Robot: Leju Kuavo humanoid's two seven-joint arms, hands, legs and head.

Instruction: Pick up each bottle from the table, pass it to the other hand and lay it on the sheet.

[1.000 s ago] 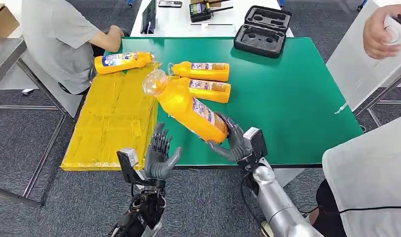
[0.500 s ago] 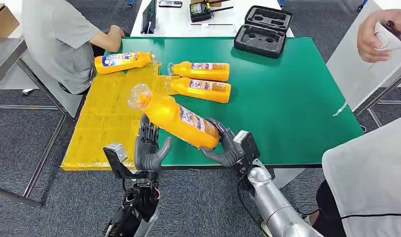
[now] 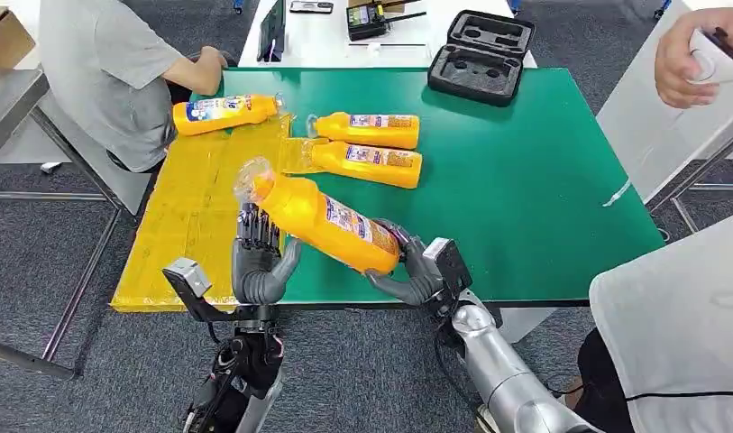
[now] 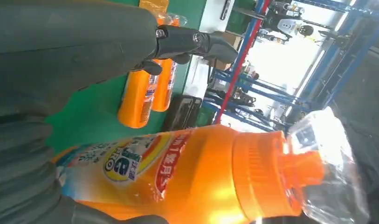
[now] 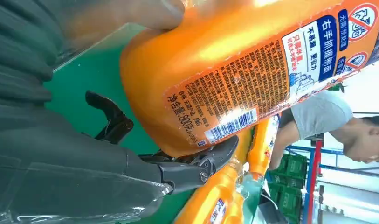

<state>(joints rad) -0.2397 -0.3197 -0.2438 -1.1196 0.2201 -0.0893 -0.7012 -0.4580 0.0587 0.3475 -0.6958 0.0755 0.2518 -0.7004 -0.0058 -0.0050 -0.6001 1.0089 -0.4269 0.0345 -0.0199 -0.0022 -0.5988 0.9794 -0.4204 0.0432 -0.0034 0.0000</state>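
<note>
Orange bottle (image 3: 331,221) held by base in right hand (image 3: 407,271), tilted over table's (image 3: 525,180) front edge, neck toward left hand (image 3: 259,262). Left hand spread, not yet gripping, close under shoulder. Wrap left fully before easing right; keep bottle level w/ yellow sheet (image 3: 191,225). Head view gives both hands' spacing; left wrist view gives cap detail; right wrist view gives base grip.

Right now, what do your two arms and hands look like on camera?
Both hands are dark grey, with darker, near-black fingers: the left hand and the right hand. Each wrist carries a boxy grey camera module. The right arm is smooth silver; the left arm shows dark joints and cabling. In the wrist views the hands have grey ribbed covers.
</note>
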